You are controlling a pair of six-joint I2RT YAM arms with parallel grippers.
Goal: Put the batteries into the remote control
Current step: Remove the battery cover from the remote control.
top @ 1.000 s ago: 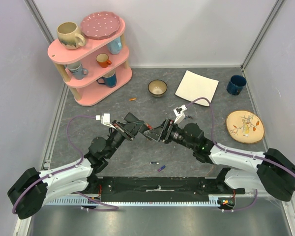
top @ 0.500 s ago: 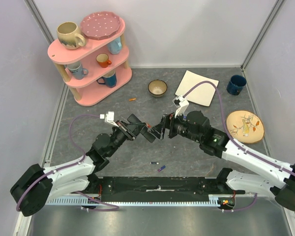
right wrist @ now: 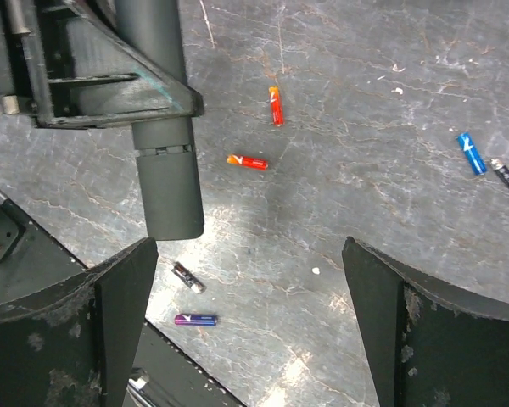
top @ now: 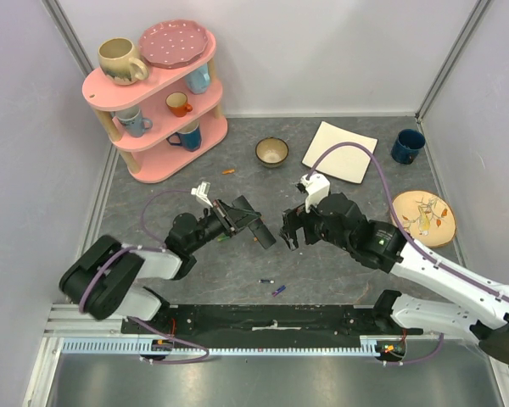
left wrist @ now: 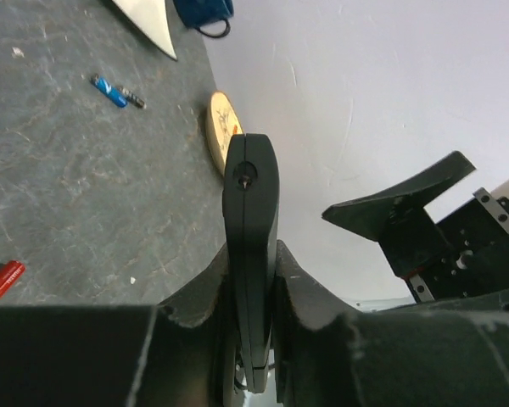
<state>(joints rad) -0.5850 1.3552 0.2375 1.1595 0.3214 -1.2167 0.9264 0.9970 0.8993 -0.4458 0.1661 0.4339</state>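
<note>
My left gripper is shut on the black remote control, held above the table; in the left wrist view the remote stands edge-on between my jaws. My right gripper is open and empty just right of the remote's free end, not touching it. Batteries lie loose on the table: two red-orange ones, a blue one, two dark ones and a purple one. One dark one and the purple one lie near the front edge.
A pink shelf with mugs stands at the back left, with an orange battery near it. A small bowl, a white square plate, a blue mug and a patterned plate lie at the back and right.
My right gripper has drawn back from the remote's end and now stands open beside it. My left gripper has moved only a little, still holding the remote.
</note>
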